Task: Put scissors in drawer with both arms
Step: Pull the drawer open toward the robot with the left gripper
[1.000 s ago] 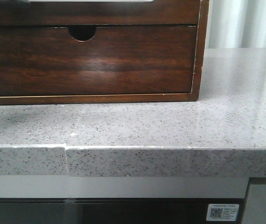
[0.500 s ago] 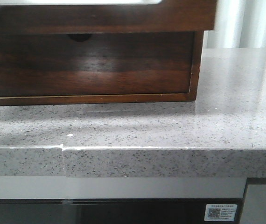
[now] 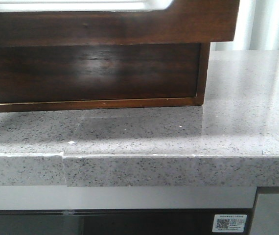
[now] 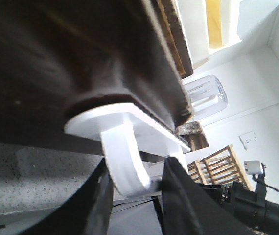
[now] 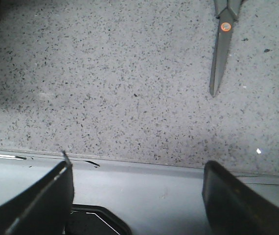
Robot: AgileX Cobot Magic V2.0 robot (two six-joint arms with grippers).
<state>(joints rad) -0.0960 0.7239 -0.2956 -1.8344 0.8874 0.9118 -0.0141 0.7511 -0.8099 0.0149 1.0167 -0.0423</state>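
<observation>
The drawer (image 3: 110,27) is the upper dark brown front with a whitish strip along its top. It stands out from the cabinet and overhangs the lower drawer front (image 3: 90,73). In the left wrist view, my left gripper (image 4: 132,171) is shut on the white hook-shaped handle (image 4: 122,156) fixed to the dark drawer front (image 4: 56,63). In the right wrist view, grey scissors (image 5: 221,44) with an orange pivot lie flat on the speckled counter. My right gripper (image 5: 137,188) is open and empty at the counter's edge, short of the scissors. Neither gripper shows in the front view.
The wooden cabinet stands on the grey speckled counter (image 3: 203,137), whose front edge runs across the front view. A white wall, a clear container (image 4: 205,95) and a wooden rack (image 4: 218,166) lie behind in the left wrist view.
The upper drawer front has slid out toward the camera. It now looks larger and hides the half-round notch of the lower drawer.
</observation>
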